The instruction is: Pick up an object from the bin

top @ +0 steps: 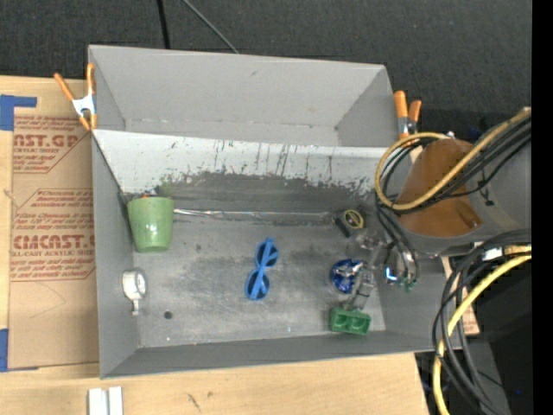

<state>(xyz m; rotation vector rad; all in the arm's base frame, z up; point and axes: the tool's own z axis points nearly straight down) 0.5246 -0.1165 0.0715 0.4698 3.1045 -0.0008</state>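
Grey bin (112,232); arm (436,193) enters from the right, wrist angled down; claw (366,285) low at the floor's right end, released or clenched cannot be told; green cup (151,223) and blue sunglasses (262,271) well apart; green brick (350,321) and shiny blue thing (345,275) beside the claw

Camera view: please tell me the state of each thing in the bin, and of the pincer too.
pincer: lowered at the bin's right end; grip cannot be told
blue shiny thing: close beside the pincer; contact unclear
green block: lying free, near right corner
blue sunglasses: lying flat, mid-bin
green cup: seemingly on its side, by the left wall
small white thing: lying free, left
dark ring: lying flat, far right
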